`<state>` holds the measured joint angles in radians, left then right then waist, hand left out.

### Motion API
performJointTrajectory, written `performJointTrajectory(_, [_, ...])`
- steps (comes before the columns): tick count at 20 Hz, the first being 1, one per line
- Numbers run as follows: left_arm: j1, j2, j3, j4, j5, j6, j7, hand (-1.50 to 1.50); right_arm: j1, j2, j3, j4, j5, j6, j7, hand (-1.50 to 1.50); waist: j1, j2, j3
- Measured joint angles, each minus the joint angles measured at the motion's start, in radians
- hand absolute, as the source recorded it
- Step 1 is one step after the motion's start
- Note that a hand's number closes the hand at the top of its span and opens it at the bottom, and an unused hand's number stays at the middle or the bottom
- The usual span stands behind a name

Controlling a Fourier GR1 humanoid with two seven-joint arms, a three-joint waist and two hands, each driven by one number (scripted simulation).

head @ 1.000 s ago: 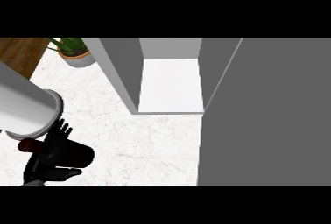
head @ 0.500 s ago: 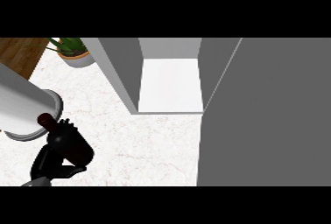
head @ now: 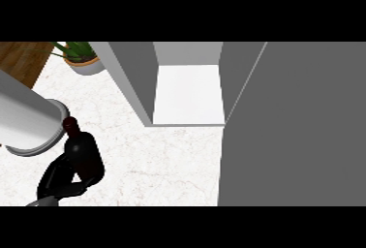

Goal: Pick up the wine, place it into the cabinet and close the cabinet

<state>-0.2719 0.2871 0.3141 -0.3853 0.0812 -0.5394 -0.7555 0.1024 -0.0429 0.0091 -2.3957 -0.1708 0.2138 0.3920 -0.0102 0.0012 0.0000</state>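
Observation:
The wine bottle (head: pixel 83 151) is dark with a red cap and stands over the white marble counter (head: pixel 164 160) at the lower left, its neck pointing up the view. My left hand (head: pixel 58 178) is curled round its lower body and hides the base. A white cylindrical object (head: pixel 28 121) fills the left edge just beside the bottle's cap. The cabinet (head: pixel 187 94) stands open up and to the right of the bottle, showing a bare white floor inside. Its grey door (head: pixel 293 126) is swung out and covers the right side. My right hand does not show.
A potted plant (head: pixel 82 60) sits at the back left of the counter, next to a wooden surface (head: pixel 18 58). The cabinet's grey side wall (head: pixel 132 80) stands between the plant and the opening. Bare marble lies between the bottle and the door.
My left hand, already holding the bottle a second ago, has turned it from sideways to neck up. The bottle now looks more upright, with its neck in view.

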Motion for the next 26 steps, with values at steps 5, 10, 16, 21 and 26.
performJointTrajectory(5, [-0.015, 0.006, -0.015, 0.027, -0.010, 0.008, -0.030, 1.50, -0.001, 0.003, 0.013, 0.007, 0.018, 0.003, -0.005, -1.50, 0.000, 0.000, 0.000])
performJointTrajectory(10, [0.002, -0.017, -0.028, 0.004, -0.014, 0.061, -0.085, 1.50, -0.015, 0.015, 0.034, 0.013, 0.061, -0.014, -0.004, -1.50, 0.004, -0.003, 0.005])
performJointTrajectory(16, [0.102, -0.095, -0.029, -0.110, 0.018, 0.144, -0.149, 1.50, -0.037, 0.005, 0.002, 0.031, 0.037, -0.017, 0.003, -1.50, 0.015, -0.010, 0.013])
performJointTrajectory(21, [0.160, -0.120, -0.060, -0.191, 0.018, 0.159, -0.166, 1.50, -0.041, 0.001, -0.009, 0.031, 0.029, -0.016, 0.002, -1.50, 0.015, -0.010, 0.014])
performJointTrajectory(26, [0.237, -0.174, -0.117, -0.329, 0.045, 0.124, -0.106, 1.50, -0.030, 0.004, -0.014, 0.042, 0.026, -0.013, -0.008, -1.50, 0.021, -0.008, 0.009])
